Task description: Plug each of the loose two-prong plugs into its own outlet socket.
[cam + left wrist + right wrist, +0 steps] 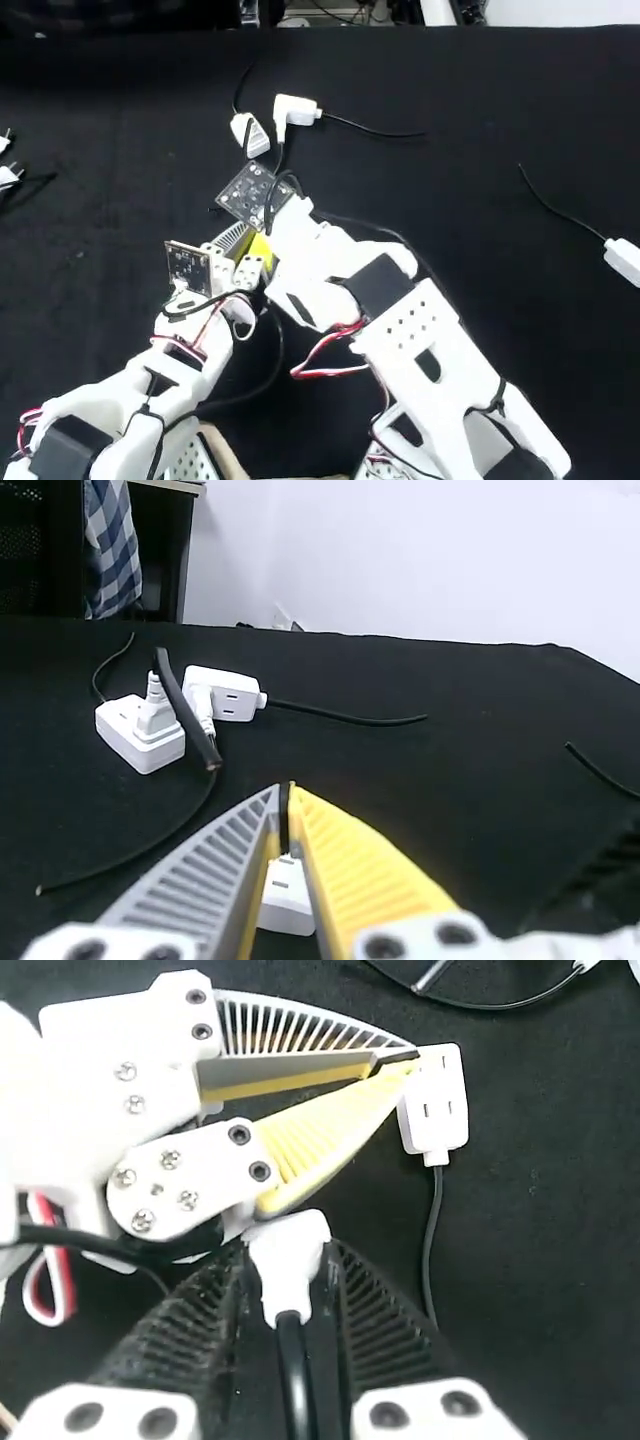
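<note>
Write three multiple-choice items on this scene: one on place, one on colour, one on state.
1. The white two-slot outlet socket is: A below the left tool's tips; B under the right tool; C at the table's corner.
2. The left tool's jaws are: A both black; B red and blue; C yellow and grey.
3. The right tool is: A wide open; B shut on the white plug with black cable; C shut on a socket.
A: the tips are above it. C: both wrist views show those colours. B: black fingers clamp the plug.
</note>
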`<control>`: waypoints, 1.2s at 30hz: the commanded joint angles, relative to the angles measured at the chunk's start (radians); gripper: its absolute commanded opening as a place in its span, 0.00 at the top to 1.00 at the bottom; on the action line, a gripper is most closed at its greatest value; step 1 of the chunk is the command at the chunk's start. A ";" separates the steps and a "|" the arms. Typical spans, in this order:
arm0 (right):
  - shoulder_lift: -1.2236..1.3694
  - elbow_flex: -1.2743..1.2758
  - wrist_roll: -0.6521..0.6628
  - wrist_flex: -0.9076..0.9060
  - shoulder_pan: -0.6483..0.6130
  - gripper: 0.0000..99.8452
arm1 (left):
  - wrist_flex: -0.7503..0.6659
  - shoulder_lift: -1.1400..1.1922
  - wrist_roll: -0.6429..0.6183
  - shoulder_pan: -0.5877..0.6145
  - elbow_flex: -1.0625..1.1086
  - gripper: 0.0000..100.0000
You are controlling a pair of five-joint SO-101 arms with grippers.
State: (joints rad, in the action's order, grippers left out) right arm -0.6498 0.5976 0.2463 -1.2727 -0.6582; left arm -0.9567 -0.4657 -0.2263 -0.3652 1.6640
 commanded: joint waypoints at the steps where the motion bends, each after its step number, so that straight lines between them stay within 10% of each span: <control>1: -0.036 -0.084 -0.014 0.034 -0.017 0.99 | 0.008 -0.002 0.000 -0.007 0.018 0.97; 18: 0.035 -0.179 -0.044 0.026 0.009 0.99 | 0.009 -0.002 0.002 0.259 0.018 0.97; 36: 0.944 -1.018 0.087 -0.233 0.196 0.99 | 0.155 -0.003 0.000 0.346 0.018 0.97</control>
State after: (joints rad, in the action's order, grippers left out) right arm 0.1803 -0.2248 0.3076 -1.4553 -0.5048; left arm -0.8063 -0.4641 -0.2263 -0.0046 1.6640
